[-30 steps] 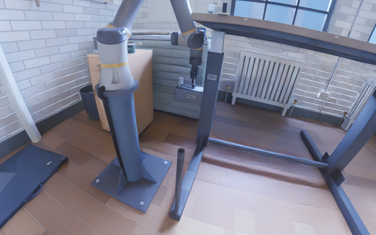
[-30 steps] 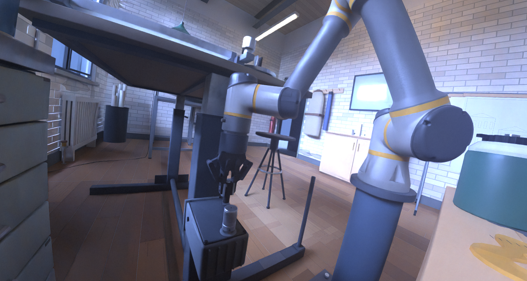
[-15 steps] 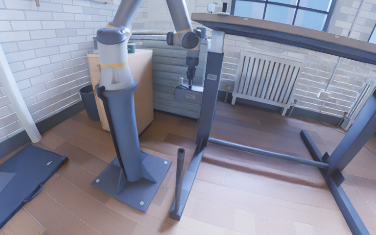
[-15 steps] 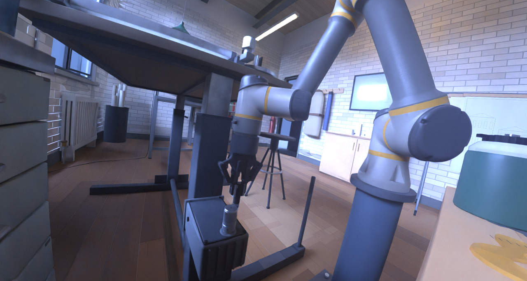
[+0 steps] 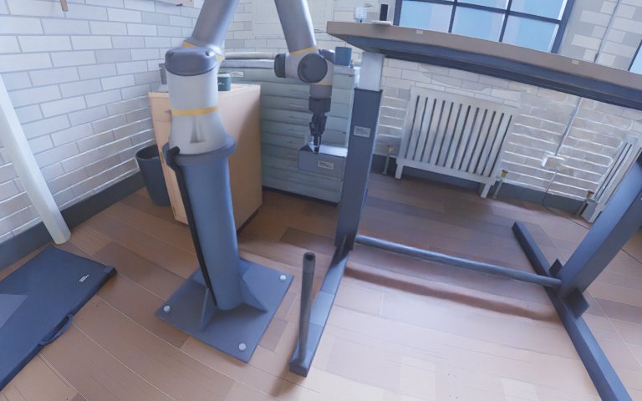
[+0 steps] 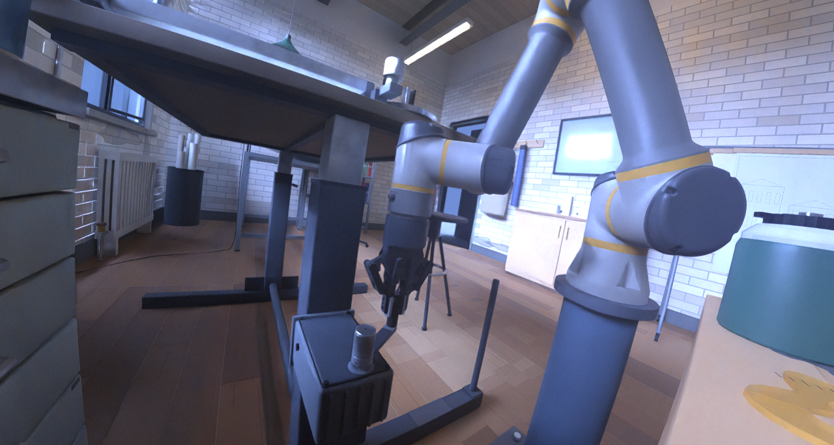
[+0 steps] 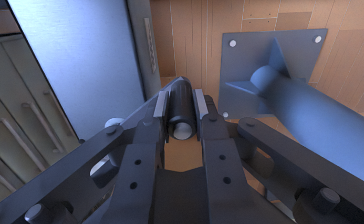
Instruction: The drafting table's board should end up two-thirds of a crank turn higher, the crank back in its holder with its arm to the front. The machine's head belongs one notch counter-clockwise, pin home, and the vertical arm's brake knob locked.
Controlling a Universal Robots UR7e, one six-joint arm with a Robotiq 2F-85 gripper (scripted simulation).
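Note:
On the near leg of the drafting table (image 5: 359,164) a dark gearbox (image 6: 341,378) juts out, with a short grey crank hub (image 6: 363,349) standing on its top. My gripper (image 6: 396,317) hangs just beside that hub, closed around the black ribbed crank handle (image 7: 181,110), which points upward between the fingers. The crank's arm (image 6: 380,336) slants from the handle toward the hub. The board (image 5: 504,62) slopes overhead, and the drafting machine (image 6: 393,84) on its upper face is mostly hidden from me.
My arm's pedestal (image 5: 215,233) stands on a bolted floor plate left of the table leg. A flat-file cabinet (image 5: 290,129) sits close behind the gearbox. An upright post (image 5: 307,288) rises from the table's foot rail, and a dark case (image 5: 21,313) lies on the floor.

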